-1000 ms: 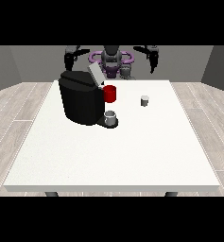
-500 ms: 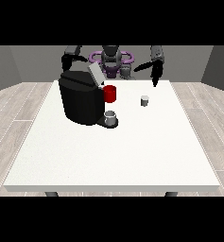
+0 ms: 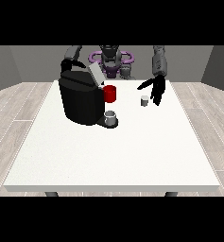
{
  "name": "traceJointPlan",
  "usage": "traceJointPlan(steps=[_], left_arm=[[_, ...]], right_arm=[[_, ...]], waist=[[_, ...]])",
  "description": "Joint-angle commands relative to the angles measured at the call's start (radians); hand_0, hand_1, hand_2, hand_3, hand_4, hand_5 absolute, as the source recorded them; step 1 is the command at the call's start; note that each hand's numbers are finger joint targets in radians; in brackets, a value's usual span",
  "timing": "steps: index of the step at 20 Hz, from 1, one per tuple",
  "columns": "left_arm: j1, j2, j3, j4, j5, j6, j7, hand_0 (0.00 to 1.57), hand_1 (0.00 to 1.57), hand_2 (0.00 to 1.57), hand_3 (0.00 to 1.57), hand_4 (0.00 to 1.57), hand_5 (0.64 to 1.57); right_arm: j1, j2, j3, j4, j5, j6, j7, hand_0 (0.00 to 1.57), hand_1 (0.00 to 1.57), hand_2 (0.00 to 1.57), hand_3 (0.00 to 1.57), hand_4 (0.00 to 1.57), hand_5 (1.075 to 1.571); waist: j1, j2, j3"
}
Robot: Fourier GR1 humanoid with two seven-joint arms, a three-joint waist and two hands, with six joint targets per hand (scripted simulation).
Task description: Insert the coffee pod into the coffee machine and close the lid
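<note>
No readable text, label, brand, number or sign anywhere in the front view.
</note>
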Motion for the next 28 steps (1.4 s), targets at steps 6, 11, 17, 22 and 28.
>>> traceJointPlan(steps=[6,11,17,22,28], left_arm=[[-0.134,0.091,0.014,0.254,-0.084,-0.052,-0.038,0.0,0.0,0.0,0.0,0.0,1.571],[-0.205,0.079,-0.019,0.339,-0.129,-0.097,-0.003,0.0,0.0,0.0,0.0,0.0,1.571],[-0.215,0.022,-0.075,0.351,-0.217,-0.042,0.029,0.0,0.0,0.0,0.0,0.0,1.571],[-0.267,0.085,-0.01,0.441,-0.175,-0.121,-0.055,0.0,0.0,0.1,0.0,0.0,1.571],[-0.257,0.03,-0.057,0.41,-0.229,-0.07,-0.089,1.02,1.02,1.09,0.94,0.0,1.571]], right_arm=[[-0.051,-0.009,-0.018,0.029,0.015,-0.019,0.029,0.0,0.0,0.0,0.0,0.48,1.571],[-0.045,0.006,-0.022,0.066,0.037,-0.061,0.051,0.0,0.0,0.0,0.0,0.47,1.571],[-0.128,-0.038,-0.094,0.17,0.011,-0.044,0.023,0.0,0.0,0.0,0.0,0.36,1.571],[-0.149,-0.032,-0.096,0.145,0.013,-0.062,0.031,0.0,0.0,0.0,0.0,0.32,1.571],[-0.163,-0.014,-0.121,0.229,0.0,-0.079,-0.003,0.0,0.0,0.0,0.0,0.41,1.571]], waist=[[-0.004,0.085,-0.0002],[-0.017,0.048,-0.0001],[0.018,0.052,0.0004],[0.015,0.083,-0.0003],[0.037,0.089,0.0002]])
